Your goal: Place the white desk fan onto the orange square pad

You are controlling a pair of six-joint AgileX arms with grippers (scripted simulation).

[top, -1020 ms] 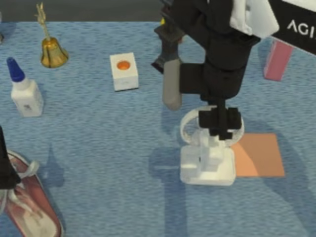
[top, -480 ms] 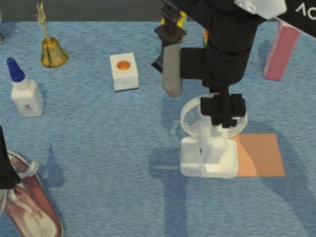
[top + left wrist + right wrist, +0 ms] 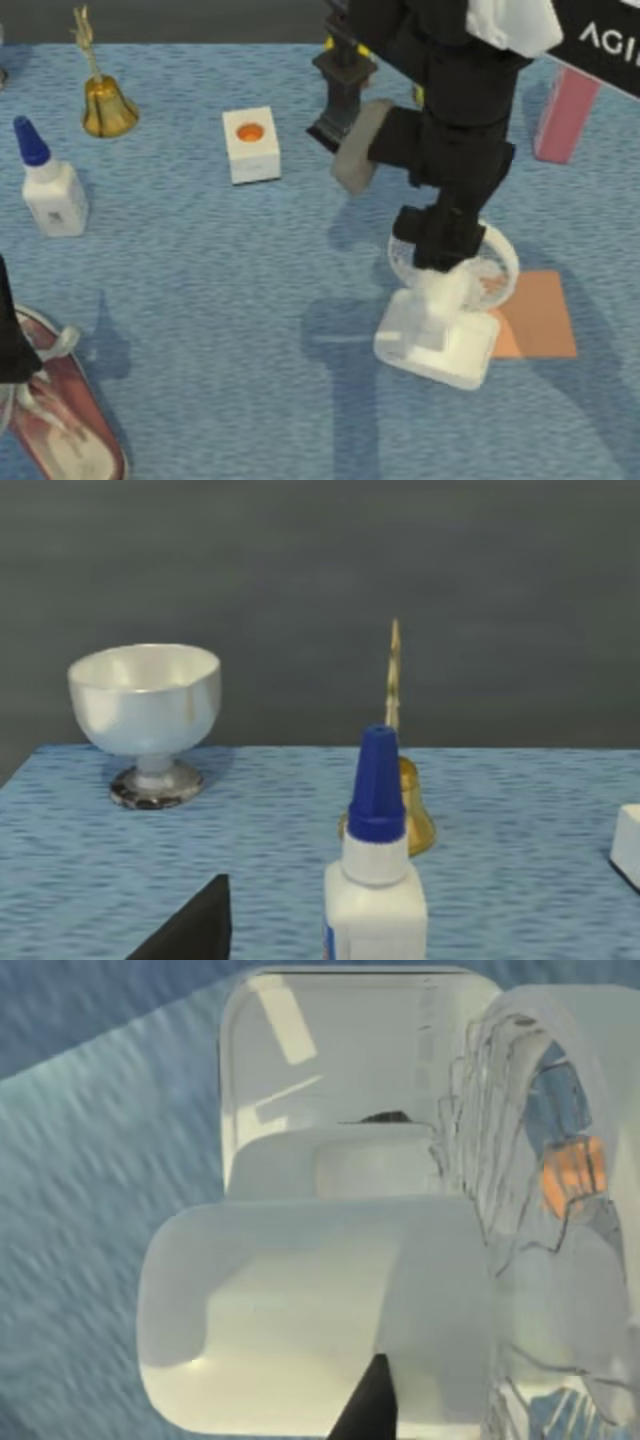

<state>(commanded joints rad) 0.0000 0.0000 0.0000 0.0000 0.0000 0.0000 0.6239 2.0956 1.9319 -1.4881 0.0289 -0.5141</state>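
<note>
The right gripper [image 3: 443, 262] is clamped on the round cage head of the white desk fan [image 3: 437, 325], gripping from above.

The fan appears to be carried above the table, tilted and turned so that its squarish base is skewed to the table edges. Its base overlaps the left edge of the orange square pad [image 3: 540, 320] in the top view, and the round cage head covers the pad's upper left corner. Most of the pad lies bare to the right of the fan. In the right wrist view, the fan [image 3: 330, 1260] fills the picture, and a patch of orange shows through the cage wires.

Judgement: the transfer step is under way and not yet complete. The base needs to travel further right and be squared to the pad before it is lowered. A release at the present tilt could let the fan topple.

The left arm is parked at the table's left edge. Its camera faces the white bottle [image 3: 375, 880], the brass bell [image 3: 400, 800] and a white goblet [image 3: 147, 720]; its finger state cannot be told.
</note>
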